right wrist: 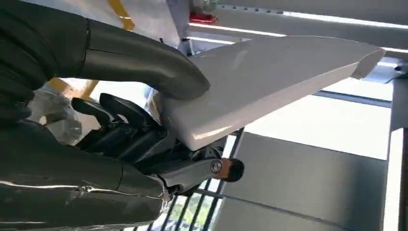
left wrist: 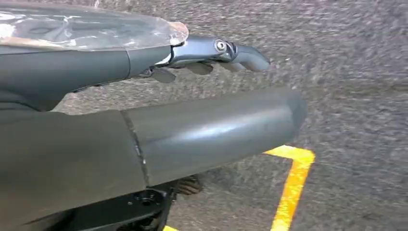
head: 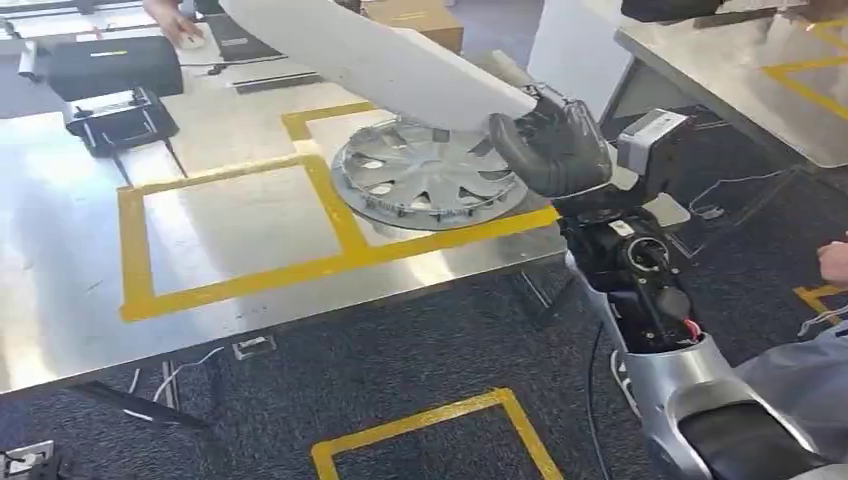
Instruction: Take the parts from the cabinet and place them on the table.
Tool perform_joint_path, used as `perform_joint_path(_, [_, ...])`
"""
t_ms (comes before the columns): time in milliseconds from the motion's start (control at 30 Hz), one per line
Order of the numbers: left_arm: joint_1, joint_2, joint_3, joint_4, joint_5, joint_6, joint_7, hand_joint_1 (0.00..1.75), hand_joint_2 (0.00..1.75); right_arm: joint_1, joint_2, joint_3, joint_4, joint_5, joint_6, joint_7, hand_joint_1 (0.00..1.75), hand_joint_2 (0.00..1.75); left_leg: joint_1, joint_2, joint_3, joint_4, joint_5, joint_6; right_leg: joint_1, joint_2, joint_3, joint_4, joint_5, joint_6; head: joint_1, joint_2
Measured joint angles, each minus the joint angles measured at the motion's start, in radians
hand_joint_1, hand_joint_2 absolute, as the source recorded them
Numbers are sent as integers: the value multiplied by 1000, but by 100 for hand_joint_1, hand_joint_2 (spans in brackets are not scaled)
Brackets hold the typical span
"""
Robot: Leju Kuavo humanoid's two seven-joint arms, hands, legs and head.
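Head view, right robot hand (head: 552,145) gripping white panel (head: 370,55), over hubcap (head: 425,175)

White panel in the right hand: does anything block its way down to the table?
The silver hubcap lies on the table directly under the white panel held by the right hand; the taped square beside it is bare.

A wheel cover (head: 425,175) lay on the tabletop (head: 70,260), inside the taped outline (head: 330,262), toward its 3 o'clock end and near the table's front edge. The right robot hand (head: 550,145) sat at the cover's 3 o'clock, holding a long panel (head: 370,55) that reached over the cover toward 11 o'clock. Two cases (head: 115,85) sat on the tabletop at the cover's 10 o'clock, one behind the other. A second table (head: 740,80) stood at 2 o'clock. The left robot hand (left wrist: 144,110) hung over the floor (left wrist: 356,86), beside a floor tape corner (left wrist: 291,178).
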Motion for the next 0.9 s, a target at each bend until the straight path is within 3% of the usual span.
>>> perform_joint_path(67, [2,0,0,0,0,0,0,0,0,1,0,0,4,2,0,-2,175,175,-5,-1,9,0,-10,5,1,0,-114,190,-57,2,4,0])
perform_joint_path(100, [4,-1,0,0,0,0,0,0,0,2,0,0,7,3,2,-2,175,175,-8,-2,16,0,-16,6,1,0,-151,231,-52,0,5,0])
perform_joint_path(133, [5,-2,0,0,0,0,0,0,0,3,0,0,10,4,3,-2,175,175,-10,-3,25,0,-23,6,2,0,-159,219,-22,-4,6,0])
perform_joint_path(167, [5,-2,0,0,0,0,0,0,0,2,0,0,13,5,5,-2,175,175,-12,-5,37,0,-30,6,4,0,-146,164,28,-11,6,0])
perform_joint_path(233, [4,-3,0,0,-1,0,0,0,0,0,0,0,15,6,6,-3,175,175,-16,-7,64,0,-47,4,16,2,-81,-24,157,-34,10,0])
perform_joint_path(267, [4,-9,0,1,-1,0,0,0,0,-2,0,0,16,6,8,-3,175,175,-15,-6,69,-2,-52,2,21,4,-62,-64,161,-46,7,0])
perform_joint_path(300, [1,-7,0,1,-1,0,0,0,0,-7,0,1,17,6,9,-4,175,175,-19,-9,65,-1,-55,-3,24,1,-43,-89,157,-47,-2,0])
perform_joint_path(333, [1,-7,0,1,-1,0,0,0,0,-12,0,1,18,7,9,-4,175,175,-17,-8,60,-1,-55,-7,27,0,-35,-105,141,-49,4,0])
perform_joint_path(400, [2,-8,0,1,-10,-13,-3,0,0,-11,0,0,18,11,5,-3,175,175,-16,-4,63,-9,-55,-15,27,1,-36,-112,138,-52,4,0])
perform_joint_path(433, [-1,-5,0,0,-14,-20,-5,0,0,-9,0,-2,17,13,3,-3,175,175,-21,-3,66,-9,-65,-21,10,-1,-14,-132,142,-52,5,0])
perform_joint_path(467, [-5,-10,0,0,-16,-23,-7,0,0,-8,0,-1,16,13,3,-3,175,175,-20,0,61,18,-74,-29,13,1,-3,-144,142,-53,2,0])
perform_joint_path(567, [-9,-5,0,0,-18,-24,-10,0,0,-2,0,-4,16,14,3,0,175,175,-10,1,-79,248,-153,-45,12,-3,8,-146,133,-62,-7,0])
perform_joint_path(600, [-4,-5,0,0,-17,-24,-10,0,0,5,0,-4,16,16,6,2,175,175,-6,1,-122,306,-159,-49,11,-2,11,-146,128,-62,-6,0])
perform_joint_path(633, [-1,-7,0,0,-17,-26,-10,0,0,12,0,-4,16,17,6,2,175,175,-2,1,-141,310,-137,-53,10,0,17,-145,122,-61,-7,0])
perform_joint_path(667, [0,-7,0,0,-16,-28,-11,0,0,16,0,-4,16,18,10,3,175,175,2,1,-131,265,-91,-56,8,1,25,-144,115,-57,-6,0])
perform_joint_path(733, [-3,-5,0,0,-15,-29,-14,0,0,15,0,-4,16,20,13,3,175,175,8,4,-65,88,22,-60,5,2,41,-136,98,-48,-6,0])
perform_joint_path(767, [-3,-4,0,0,-15,-29,-15,0,0,15,0,-4,16,20,13,3,175,175,10,8,-38,14,48,-60,6,2,42,-132,87,-40,-10,0])
perform_joint_path(800, [-5,-3,0,0,-15,-29,-16,0,0,14,0,-5,16,20,13,3,175,175,2,7,-22,-5,26,-54,13,5,40,-125,78,-33,-17,0])
perform_joint_path(833, [-5,-3,0,0,-15,-29,-16,0,0,14,0,-5,16,21,14,4,175,175,2,5,-24,2,23,-43,12,5,40,-128,77,-30,-11,0])
perform_joint_path(900, [-2,-4,0,0,-16,-29,-16,0,0,15,0,-5,16,23,17,3,175,175,-3,2,-24,3,16,-31,8,4,45,-129,73,-20,-7,0])
